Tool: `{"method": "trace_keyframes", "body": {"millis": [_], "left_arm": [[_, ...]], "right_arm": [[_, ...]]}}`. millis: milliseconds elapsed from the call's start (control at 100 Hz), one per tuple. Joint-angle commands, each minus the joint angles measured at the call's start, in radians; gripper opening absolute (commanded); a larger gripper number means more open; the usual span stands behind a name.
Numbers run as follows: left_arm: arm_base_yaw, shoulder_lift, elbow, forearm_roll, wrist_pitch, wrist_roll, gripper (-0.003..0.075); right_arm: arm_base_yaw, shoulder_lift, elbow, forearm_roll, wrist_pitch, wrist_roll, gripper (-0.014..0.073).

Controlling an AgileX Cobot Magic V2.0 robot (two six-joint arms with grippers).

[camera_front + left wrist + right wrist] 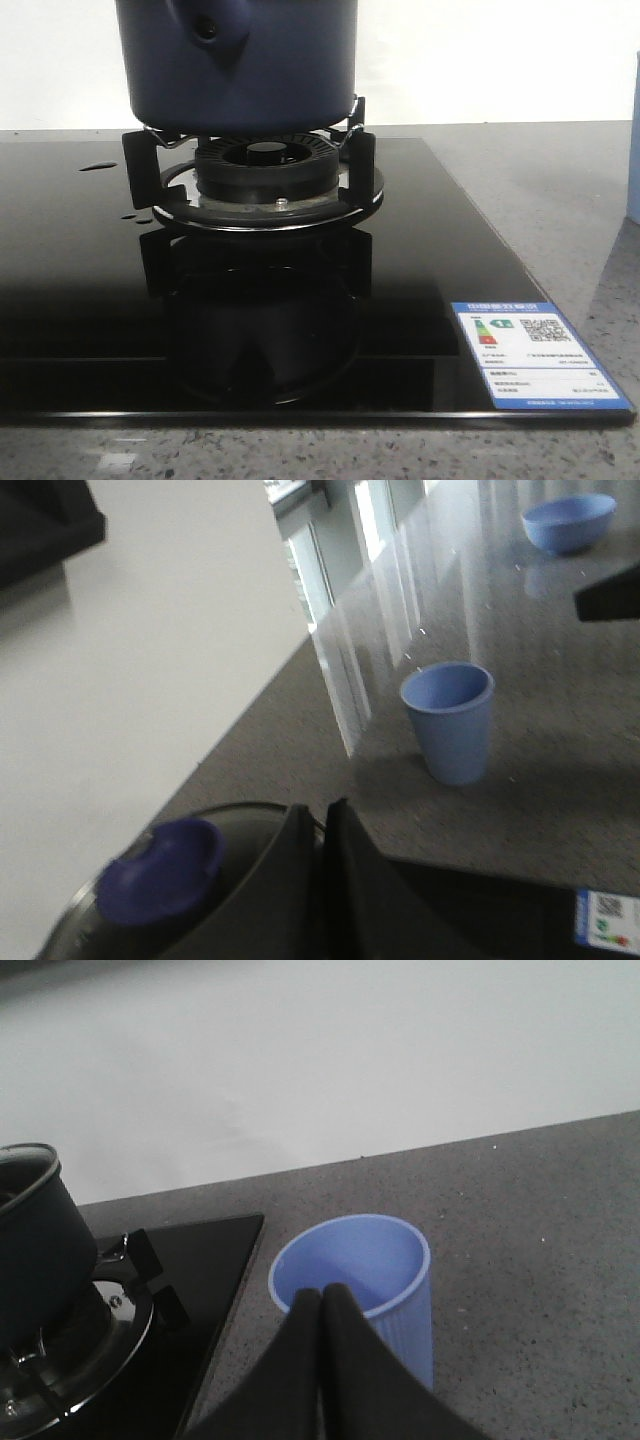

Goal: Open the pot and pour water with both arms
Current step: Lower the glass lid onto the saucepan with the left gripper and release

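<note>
Pot [236,62] sitting on the burner grate [255,175] of a black glass hob [90,300], lid knob [160,870] showing on top

Grey speckled counter [540,1220] is running to a white wall [330,1060]. One pot, one pale blue cup [355,1285] and one blue bowl [568,522] are standing well apart. Left gripper [322,870] and right gripper [322,1360] are both hanging with fingers pressed together, holding nothing, the right one partly blocking the cup

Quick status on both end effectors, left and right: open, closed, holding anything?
Left end effector: closed, holding nothing, above the pot lid.
Right end effector: closed, holding nothing, near the blue cup.
</note>
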Motion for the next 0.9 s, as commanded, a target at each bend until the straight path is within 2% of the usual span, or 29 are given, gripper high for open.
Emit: {"method": "trace_keyframes", "body": {"millis": [0, 160, 330, 420, 520, 650, 750, 890], "left_arm": [[0.003, -0.105, 0.044, 0.013, -0.003, -0.088, -0.0019], [0.003, -0.309, 0.23, 0.005, -0.141, -0.091, -0.0019], [0.003, -0.561, 0.441, -0.005, -0.446, -0.208, -0.0019], [0.003, -0.692, 0.545, -0.005, -0.556, -0.248, -0.0019], [0.003, -0.816, 0.642, -0.008, -0.598, -0.264, -0.0019], [0.003, -0.966, 0.752, -0.008, -0.685, -0.388, -0.0019], [0.003, -1.055, 0.813, -0.012, -0.753, -0.403, -0.0019], [0.003, -1.123, 0.851, -0.018, -0.78, -0.403, -0.0019]], "right_arm": [[-0.006, 0.008, -0.036, 0.002, -0.048, -0.005, -0.0074], [-0.006, 0.008, -0.036, 0.002, -0.048, -0.059, -0.0074], [0.034, 0.008, -0.036, 0.002, -0.052, -0.109, -0.0074], [0.066, 0.008, -0.034, 0.002, -0.07, -0.168, -0.0074], [0.104, 0.008, -0.034, 0.002, -0.12, -0.224, -0.0074], [0.146, 0.003, -0.034, -0.001, -0.207, -0.309, -0.0074], [0.153, -0.009, -0.033, -0.004, -0.265, -0.309, -0.0074], [0.153, -0.011, -0.033, -0.004, -0.249, -0.309, -0.0074]]}}
